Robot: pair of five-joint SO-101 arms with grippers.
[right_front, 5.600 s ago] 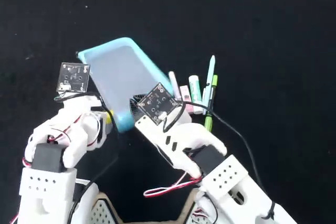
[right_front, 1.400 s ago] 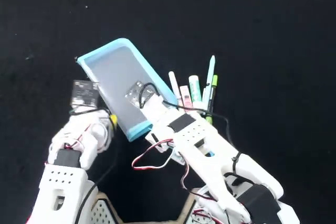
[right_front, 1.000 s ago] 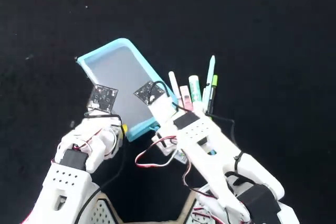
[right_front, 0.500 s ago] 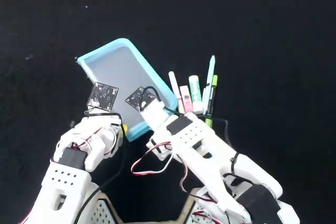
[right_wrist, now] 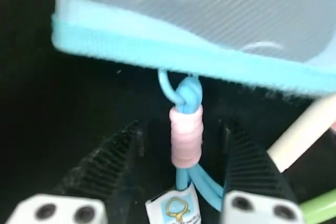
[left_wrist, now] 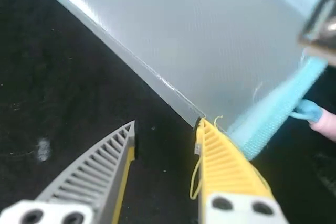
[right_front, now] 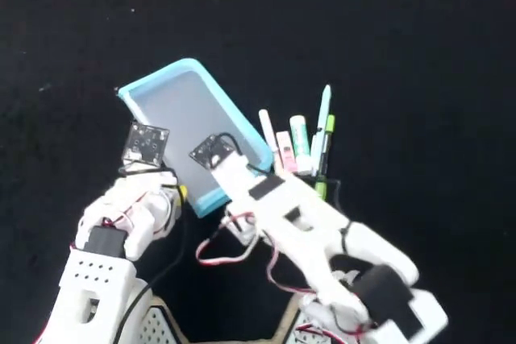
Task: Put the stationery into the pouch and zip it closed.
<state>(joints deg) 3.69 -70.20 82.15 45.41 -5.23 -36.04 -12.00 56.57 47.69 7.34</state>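
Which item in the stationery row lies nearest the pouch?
The white pen, at the row's end beside the pouch; every other piece lies farther off.

Your 2 arms crowd the pouch's (right_front: 189,118) near end. The left gripper (left_wrist: 167,129) stands open at its near corner, with its yellow finger at the edge. The right gripper (right_wrist: 184,129) straddles the zipper pull (right_wrist: 186,136), jaws apart. The pens (right_front: 300,144) lie just beside the pouch's right side. Bare black table (right_front: 419,78) stretches beyond the pouch and right of the pens.
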